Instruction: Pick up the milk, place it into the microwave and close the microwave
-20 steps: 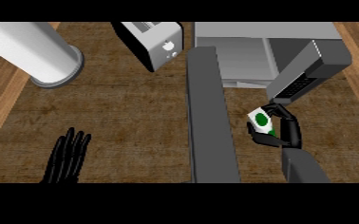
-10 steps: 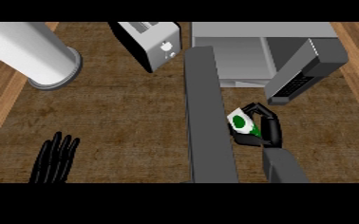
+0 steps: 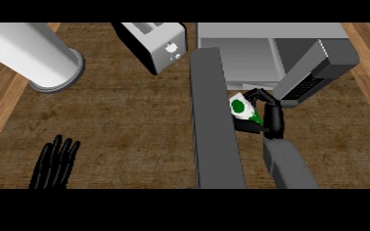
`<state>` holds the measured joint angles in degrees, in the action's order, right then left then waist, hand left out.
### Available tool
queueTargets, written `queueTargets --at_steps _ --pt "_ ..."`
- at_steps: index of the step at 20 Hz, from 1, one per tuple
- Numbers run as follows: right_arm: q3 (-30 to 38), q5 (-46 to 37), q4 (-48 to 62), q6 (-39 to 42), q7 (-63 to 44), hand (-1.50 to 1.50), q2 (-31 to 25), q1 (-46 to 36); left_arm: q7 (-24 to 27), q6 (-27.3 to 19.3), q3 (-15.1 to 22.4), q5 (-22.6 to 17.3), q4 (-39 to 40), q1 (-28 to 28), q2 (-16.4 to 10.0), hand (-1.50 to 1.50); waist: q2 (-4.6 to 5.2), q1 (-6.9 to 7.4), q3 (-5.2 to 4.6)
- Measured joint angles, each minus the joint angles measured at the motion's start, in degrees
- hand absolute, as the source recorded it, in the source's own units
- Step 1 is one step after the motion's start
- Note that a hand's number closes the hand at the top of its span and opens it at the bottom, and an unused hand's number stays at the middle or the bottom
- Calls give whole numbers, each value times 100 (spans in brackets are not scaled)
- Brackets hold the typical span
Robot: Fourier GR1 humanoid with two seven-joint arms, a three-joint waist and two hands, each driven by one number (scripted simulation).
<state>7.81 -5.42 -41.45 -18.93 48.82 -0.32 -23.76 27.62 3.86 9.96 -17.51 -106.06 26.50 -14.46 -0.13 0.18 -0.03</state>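
The milk (image 3: 241,107) is a small white carton with a green round mark, tilted. My right hand (image 3: 269,113) is curled round it from the right, just in front of the microwave (image 3: 249,58). The microwave stands open at the back right, its grey cavity facing me. Its door (image 3: 213,122) swings out toward me as a long dark grey slab, immediately left of the milk. My left hand (image 3: 55,163) rests open at the lower left, fingers up, far from the milk.
A silver toaster (image 3: 153,46) stands at the back, left of the microwave. A large white cylinder (image 3: 37,58) lies at the back left. The microwave's dark control panel (image 3: 318,73) juts out at the right. The wooden counter (image 3: 123,117) spreads between the left hand and the door.
My right hand has carried the milk leftward and farther back, closer to the microwave's opening. The left hand has slid a little lower and left.
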Motion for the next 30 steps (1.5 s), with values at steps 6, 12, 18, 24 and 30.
queueTargets --at_steps 6,12,18,24,30 --pt "-60 -195 10 -362 -834 150 -177 -550 78 199 -177 -49 128 6 23 -150 11 26 2" --pt "72 -518 1163 -817 -988 150 -489 -1420 -37 222 -256 -7 319 -308 80 -150 51 112 6" --pt "198 -801 2227 -1379 -1117 150 -770 -2203 -103 385 -348 -100 474 -516 47 -150 98 222 11" --pt "204 -1069 2904 -1903 -1378 150 -1148 -2787 -154 409 -303 -6 473 -570 34 -150 165 378 18" --pt "270 -1182 3212 -2633 -1582 -150 -1333 -3050 -296 238 -326 324 605 -815 -59 -150 239 483 26"
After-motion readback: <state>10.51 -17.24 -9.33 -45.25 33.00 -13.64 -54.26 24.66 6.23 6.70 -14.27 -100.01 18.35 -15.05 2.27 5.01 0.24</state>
